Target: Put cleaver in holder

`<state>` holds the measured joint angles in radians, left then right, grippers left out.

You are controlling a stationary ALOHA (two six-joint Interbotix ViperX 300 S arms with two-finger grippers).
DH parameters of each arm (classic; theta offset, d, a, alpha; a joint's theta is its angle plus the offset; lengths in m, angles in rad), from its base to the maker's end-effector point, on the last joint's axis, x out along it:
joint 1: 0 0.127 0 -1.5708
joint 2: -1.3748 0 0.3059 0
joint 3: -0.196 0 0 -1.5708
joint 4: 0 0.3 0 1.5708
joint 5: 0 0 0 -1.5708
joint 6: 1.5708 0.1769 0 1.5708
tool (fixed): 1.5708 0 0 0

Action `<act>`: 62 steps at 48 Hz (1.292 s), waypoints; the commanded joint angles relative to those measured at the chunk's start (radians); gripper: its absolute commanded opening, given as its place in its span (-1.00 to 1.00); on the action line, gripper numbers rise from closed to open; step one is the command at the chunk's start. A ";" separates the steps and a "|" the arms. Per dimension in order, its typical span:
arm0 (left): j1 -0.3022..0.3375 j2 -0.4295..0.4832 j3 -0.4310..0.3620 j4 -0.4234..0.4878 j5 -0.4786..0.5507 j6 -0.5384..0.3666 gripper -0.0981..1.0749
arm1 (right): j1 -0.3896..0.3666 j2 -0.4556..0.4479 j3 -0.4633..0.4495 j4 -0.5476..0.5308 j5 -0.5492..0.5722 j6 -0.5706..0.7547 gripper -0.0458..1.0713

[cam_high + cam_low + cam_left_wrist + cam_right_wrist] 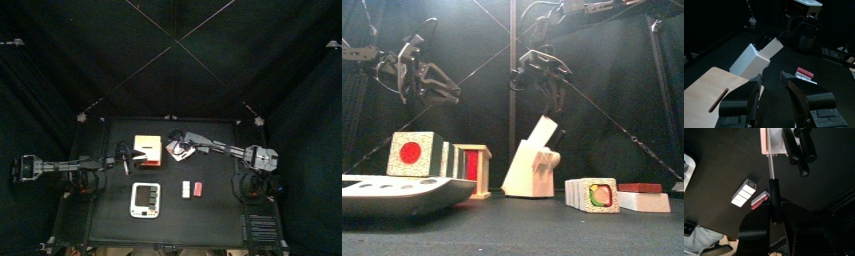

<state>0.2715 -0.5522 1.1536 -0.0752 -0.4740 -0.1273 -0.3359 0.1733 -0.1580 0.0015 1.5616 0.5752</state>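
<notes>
The cleaver (754, 59) has a pale blade and a black handle (773, 185). Its blade end rests tilted at the top of the light holder (529, 170), which stands at mid-table (147, 150). My right gripper (775, 210) is shut on the handle and reaches in from the right (181, 148), above the holder (545, 75). My left gripper (774, 95) is open with nothing between its jaws. It hovers just left of the holder (127, 158), above the slotted wooden top of a separate box.
A white flat device (147, 200) lies near the table's front. Small striped and red blocks (191, 188) sit to its right. In the front view, a cube with a red dot (412, 152) and a red-framed box (473, 168) stand left of the holder.
</notes>
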 commanded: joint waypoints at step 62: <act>0.002 -0.012 -0.009 0.002 0.000 0.000 0.47 | 0.046 -0.049 -0.035 -0.138 -0.049 -0.009 0.73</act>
<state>0.2715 -0.5630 1.1551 -0.0752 -0.4709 -0.1273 -0.3068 0.1810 -0.1779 -0.1166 1.5340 0.5630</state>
